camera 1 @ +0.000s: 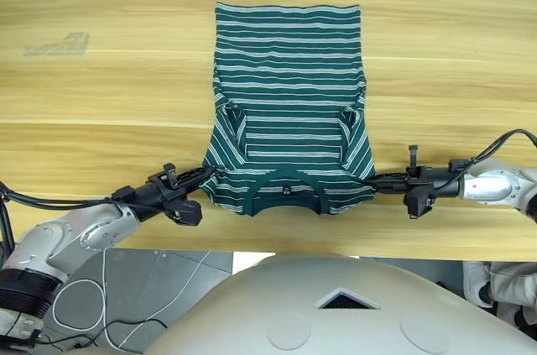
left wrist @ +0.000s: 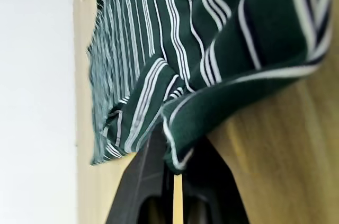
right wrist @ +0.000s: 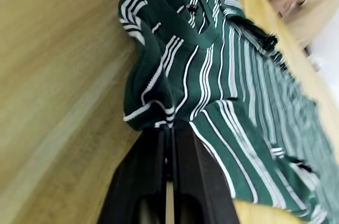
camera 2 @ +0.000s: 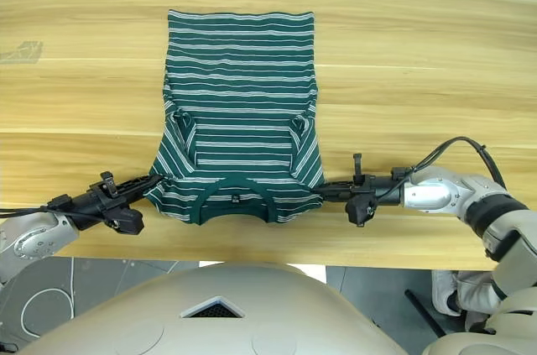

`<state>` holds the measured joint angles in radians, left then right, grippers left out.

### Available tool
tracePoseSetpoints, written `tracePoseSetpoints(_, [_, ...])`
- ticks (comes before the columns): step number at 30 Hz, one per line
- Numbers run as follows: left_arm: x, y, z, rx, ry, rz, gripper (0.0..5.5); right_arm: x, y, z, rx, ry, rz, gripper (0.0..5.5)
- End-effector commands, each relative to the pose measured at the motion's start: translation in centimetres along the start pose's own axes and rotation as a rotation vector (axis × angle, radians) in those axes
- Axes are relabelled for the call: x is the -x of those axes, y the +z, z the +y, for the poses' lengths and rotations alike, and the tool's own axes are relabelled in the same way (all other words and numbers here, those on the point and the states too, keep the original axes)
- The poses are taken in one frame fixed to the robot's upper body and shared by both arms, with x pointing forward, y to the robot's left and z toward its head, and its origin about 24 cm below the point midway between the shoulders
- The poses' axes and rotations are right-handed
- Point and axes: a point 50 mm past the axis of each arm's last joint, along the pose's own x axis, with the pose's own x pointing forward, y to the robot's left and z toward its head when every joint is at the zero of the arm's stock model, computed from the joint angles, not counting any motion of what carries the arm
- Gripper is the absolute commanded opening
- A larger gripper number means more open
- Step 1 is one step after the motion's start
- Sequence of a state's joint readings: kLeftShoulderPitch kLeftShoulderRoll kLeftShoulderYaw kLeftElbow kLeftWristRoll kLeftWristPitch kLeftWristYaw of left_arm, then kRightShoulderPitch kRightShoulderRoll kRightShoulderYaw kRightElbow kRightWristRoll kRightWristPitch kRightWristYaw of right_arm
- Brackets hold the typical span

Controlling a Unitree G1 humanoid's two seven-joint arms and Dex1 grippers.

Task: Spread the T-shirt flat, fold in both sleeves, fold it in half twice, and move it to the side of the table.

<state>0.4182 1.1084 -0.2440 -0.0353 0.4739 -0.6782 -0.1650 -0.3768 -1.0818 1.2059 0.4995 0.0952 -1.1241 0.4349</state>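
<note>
Head views: green striped T-shirt (camera 1: 289,95), sleeves folded in, flat on the wooden table (camera 1: 101,120) near its front edge, collar toward the robot. At the near left corner, left gripper (camera 1: 210,172) clenched on cloth; at the near right corner, right gripper (camera 1: 375,179) likewise.

Left wrist view: dark fingers (left wrist: 140,181) pinching a folded striped edge above the wood.

Right wrist view: fingers (right wrist: 148,171) pressed together on shoulder cloth beside the collar.

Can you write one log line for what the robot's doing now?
T-shirt flat, sleeves in | left gripper shut on collar-end corner | right gripper same | half-folds pending
</note>
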Motion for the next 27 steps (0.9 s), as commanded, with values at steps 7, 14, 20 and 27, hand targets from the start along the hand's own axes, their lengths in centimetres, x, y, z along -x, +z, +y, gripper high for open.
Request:
tracePoseSetpoints(7, [4.3, 4.3, 4.8, 0.615, -0.22, -0.102, 0.03, 3.8, 7.7, -2.1, -0.597, 0.213, -0.163, 0.0])
tracePoseSetpoints(14, [7.3, 5.4, 4.9, 0.703, -0.28, -0.054, 0.03, 4.7, 9.0, -1.5, -0.69, 0.184, -0.205, 0.0])
tracePoseSetpoints(20, [7.0, 6.3, 4.4, 0.717, -0.348, -0.064, 0.03, 4.7, 9.2, -1.8, -0.696, 0.141, -0.23, 0.0])
tracePoseSetpoints(27, [4.1, 3.5, 7.7, 0.676, -0.222, -0.084, 0.03, 4.8, 7.7, -4.3, -0.658, -0.026, -0.263, 0.0])
